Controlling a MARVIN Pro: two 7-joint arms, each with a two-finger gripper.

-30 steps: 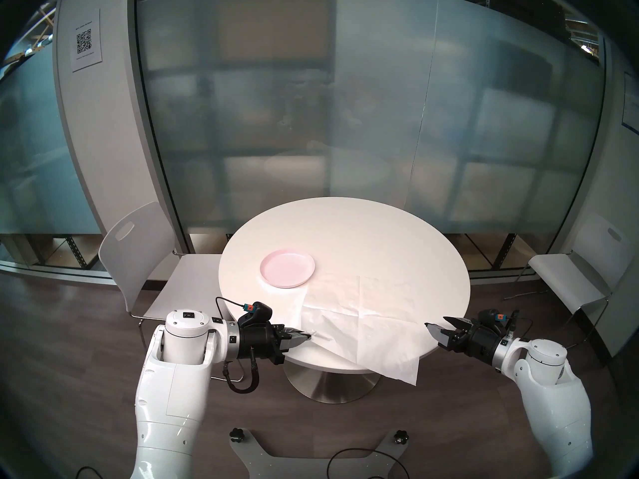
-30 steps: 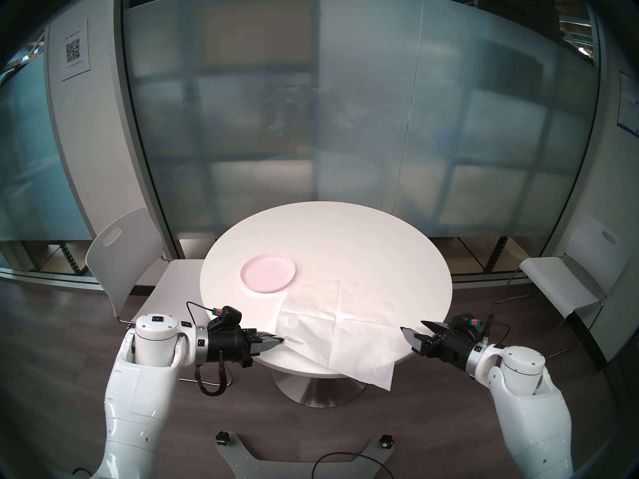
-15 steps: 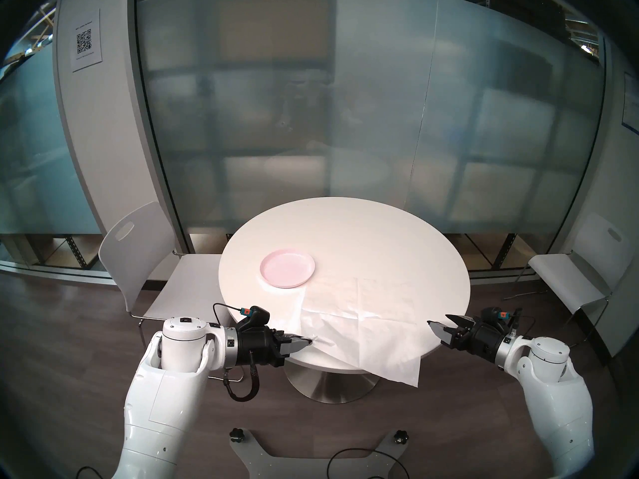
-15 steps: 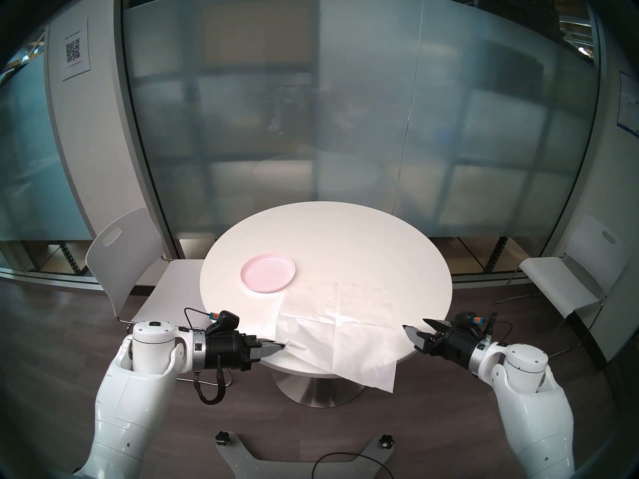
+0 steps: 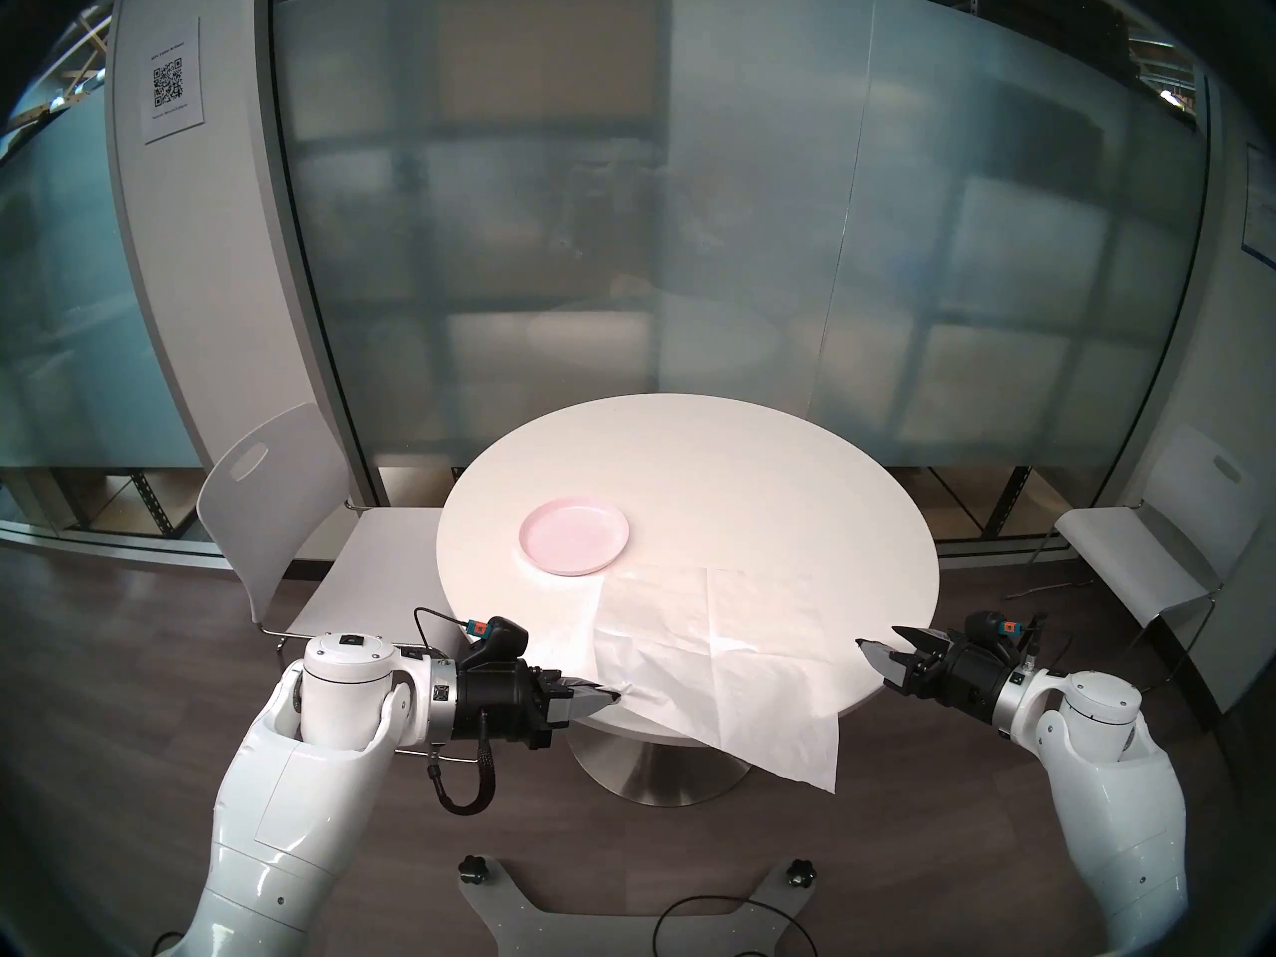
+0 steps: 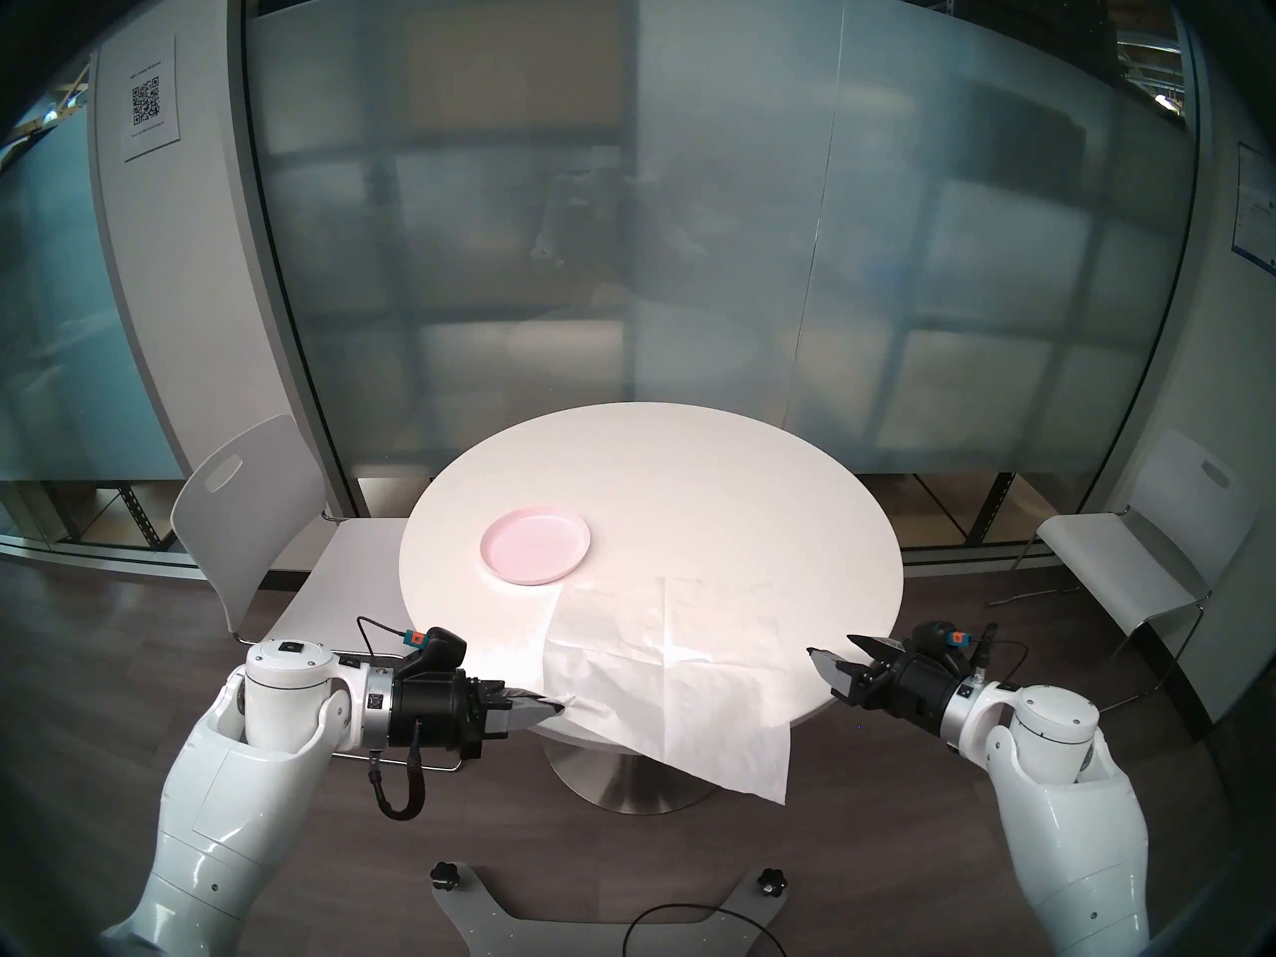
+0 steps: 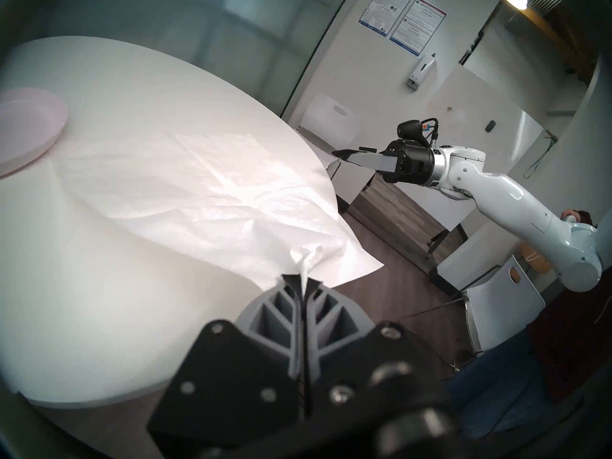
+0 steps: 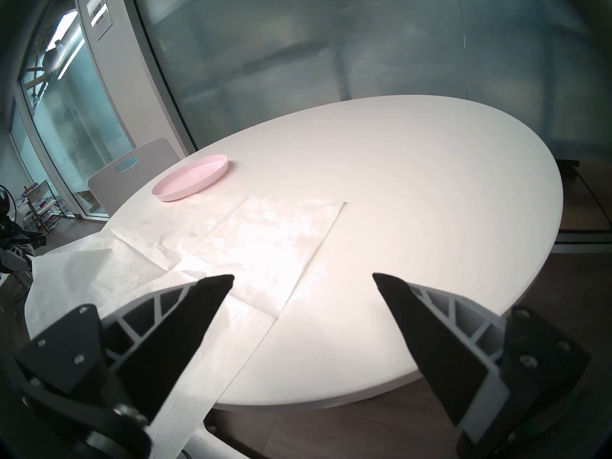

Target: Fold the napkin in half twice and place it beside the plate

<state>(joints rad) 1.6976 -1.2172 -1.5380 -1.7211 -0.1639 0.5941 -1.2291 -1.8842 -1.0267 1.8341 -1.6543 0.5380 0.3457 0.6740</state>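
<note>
Napkin: the white napkin point(image 5: 718, 659) lies unfolded on the near half of the table point(image 5: 725, 465), its crease lines crossing near the middle; the near right corner hangs over the table's front edge, and the near left corner is lifted and bunched.
Plate: the pale pink plate point(image 5: 574, 536) sits on the table just beyond the napkin's far left corner (whether the two touch cannot be told).
Left gripper: the left gripper point(image 5: 611, 694) is pinched tight on the napkin's near left corner at the table's front left edge; the left wrist view shows paper squeezed between the pressed-together fingers point(image 7: 284, 302).
Right gripper: the right gripper point(image 5: 877, 639) hangs beside the table's right edge with its jaws spread wide, holding nothing, apart from the napkin.
Surroundings: a white chair point(image 5: 276, 513) stands left of the table, another chair point(image 5: 1146, 562) to the right, frosted glass wall point(image 5: 690, 210) behind.
</note>
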